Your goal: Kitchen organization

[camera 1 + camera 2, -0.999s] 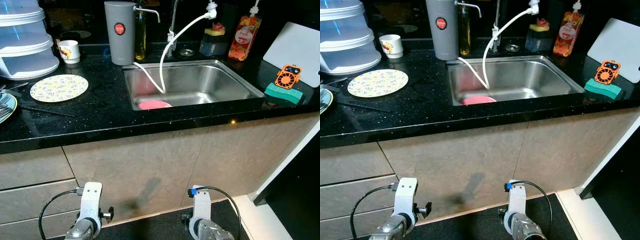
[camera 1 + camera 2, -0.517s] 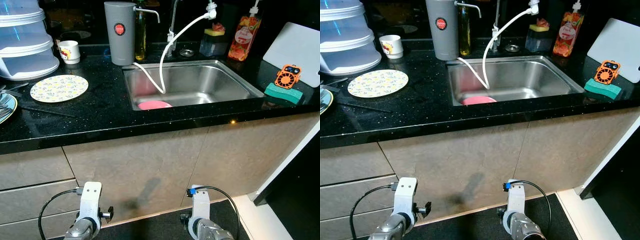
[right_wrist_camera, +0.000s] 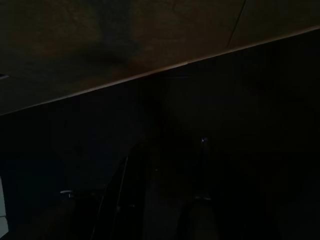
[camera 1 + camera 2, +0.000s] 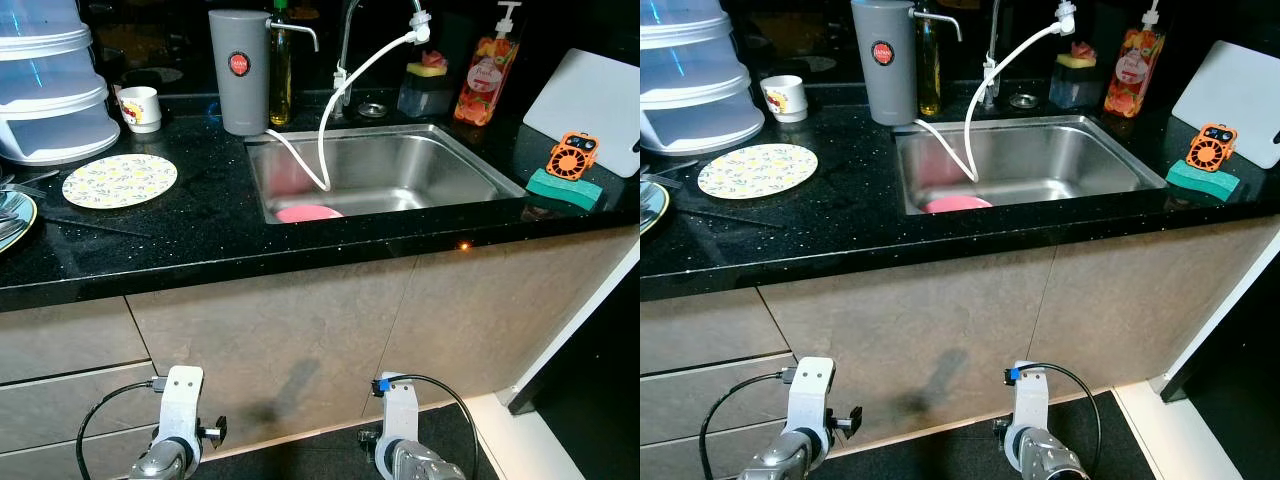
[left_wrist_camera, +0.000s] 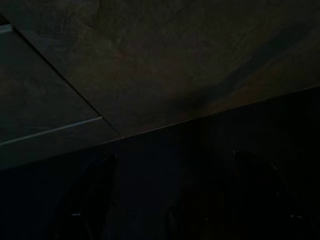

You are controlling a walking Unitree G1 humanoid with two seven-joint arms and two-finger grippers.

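Nearest the camera, both arms hang low in front of the cabinet fronts (image 4: 300,330), well below the sink (image 4: 385,170). The left hand (image 5: 175,200) points at the cabinet base in a very dark wrist view; its two fingers (image 5: 90,195) stand apart, spread. The right hand (image 3: 160,195) hangs likewise, and its fingers are parted, though only faintly seen in the dark.

Above the cabinet fronts runs the front edge of the black surface (image 4: 200,230). The sink is set into it, and a pink plate (image 4: 309,212) lies in the sink's near left corner, well apart from both hands. A white hose (image 4: 330,130) loops from the tap down into the sink beside that plate. Left of the sink lies a patterned plate (image 4: 119,180), with bare black surface between it and the sink rim. Right of the sink, a green sponge (image 4: 565,187) carries an orange fan (image 4: 572,154), with a white board (image 4: 590,105) behind them.

Behind the sink's left corner stands a grey jug (image 4: 238,70); a mug (image 4: 139,107) sits further left, beside a stacked white container (image 4: 50,90). Behind the sink's right side stands a soap bottle (image 4: 481,75).

Compared with a second ago, the whole scene has shifted slightly, so the camera moved; the things lie as before and the arms still hang.
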